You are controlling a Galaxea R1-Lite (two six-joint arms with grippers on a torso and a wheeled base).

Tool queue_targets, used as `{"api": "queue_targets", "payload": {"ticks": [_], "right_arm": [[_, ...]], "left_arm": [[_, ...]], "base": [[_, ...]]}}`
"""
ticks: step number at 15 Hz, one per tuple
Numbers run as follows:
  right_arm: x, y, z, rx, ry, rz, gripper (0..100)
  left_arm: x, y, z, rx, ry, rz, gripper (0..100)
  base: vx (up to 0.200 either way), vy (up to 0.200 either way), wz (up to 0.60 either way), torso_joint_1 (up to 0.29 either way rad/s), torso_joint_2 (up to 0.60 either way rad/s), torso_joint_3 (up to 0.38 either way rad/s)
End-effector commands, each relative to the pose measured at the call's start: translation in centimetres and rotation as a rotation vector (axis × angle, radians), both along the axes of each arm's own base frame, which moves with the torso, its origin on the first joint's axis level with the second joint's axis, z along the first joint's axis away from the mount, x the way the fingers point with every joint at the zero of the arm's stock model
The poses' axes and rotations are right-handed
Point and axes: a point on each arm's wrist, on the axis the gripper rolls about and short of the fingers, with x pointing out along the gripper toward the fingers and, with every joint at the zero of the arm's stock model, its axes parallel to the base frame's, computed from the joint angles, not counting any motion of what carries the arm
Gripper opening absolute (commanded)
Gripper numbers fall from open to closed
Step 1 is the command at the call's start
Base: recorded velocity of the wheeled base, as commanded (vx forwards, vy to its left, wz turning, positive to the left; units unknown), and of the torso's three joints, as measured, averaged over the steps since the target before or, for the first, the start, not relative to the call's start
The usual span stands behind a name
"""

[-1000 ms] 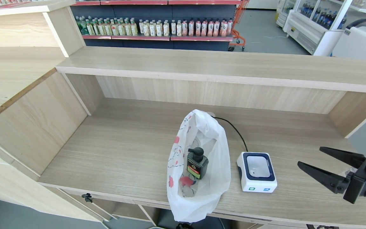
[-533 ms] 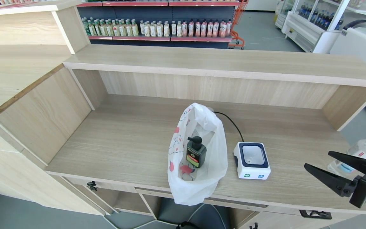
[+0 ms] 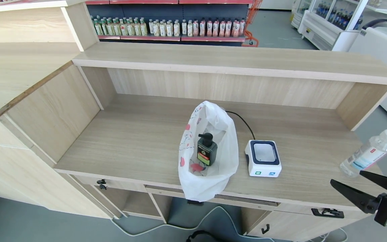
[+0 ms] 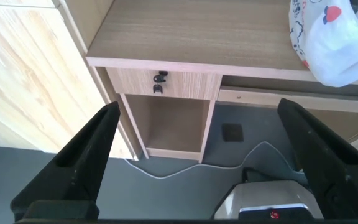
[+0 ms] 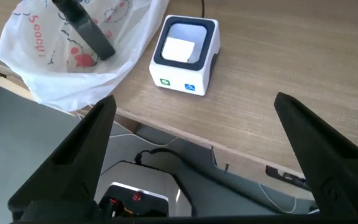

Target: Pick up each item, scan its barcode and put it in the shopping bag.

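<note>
At the right end of the counter [image 3: 139, 141], near its edge, sits the clear bottle [image 3: 370, 153] with its white cap pointing up. It stands upright. I judge it light thin plastic, smooth and round. It is likely to slip or roll if I nudge it, and the wall may give under a hard squeeze. The best hold looks to be across the labelled middle of the body, below the shoulder, leaving the label free for the scanner [image 3: 263, 158].

My right gripper [image 3: 346, 177] hangs just short of the bottle, off the counter's front edge. Its fingers are spread wide, with nothing between them and touching nothing. My left gripper [image 4: 197, 109] is also spread and empty, raised in front of the counter's left cupboard.

The shopping bag [image 3: 228, 158] stands open just beside the scanner, with a dark pump bottle [image 3: 207, 151] upright inside it.
</note>
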Motion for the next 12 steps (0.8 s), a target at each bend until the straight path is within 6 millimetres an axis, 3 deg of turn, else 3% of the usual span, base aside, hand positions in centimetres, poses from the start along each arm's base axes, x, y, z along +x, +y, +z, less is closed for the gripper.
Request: {"api": "queue_targets", "payload": {"ticks": [1,5,12], "right_arm": [[-0.06,-0.07,-0.1,0.0,0.003,-0.004,100],[-0.06,-0.07,-0.16,-0.002,0.005,-0.005,100],[0.21,-0.09,-0.13,0.0,0.01,-0.006,100]], "left_arm": [[0.0,0.0,0.0,0.001,0.0,0.0,100],[0.0,0.0,0.0,0.002,0.0,0.0,100],[0.0,0.0,0.0,0.002,0.0,0.0,100]], "base": [[0.0,0.0,0.0,0.0,0.0,0.0],[0.0,0.0,0.0,0.0,0.0,0.0],[0.0,-0.2,0.0,0.002,0.0,0.002]]}}
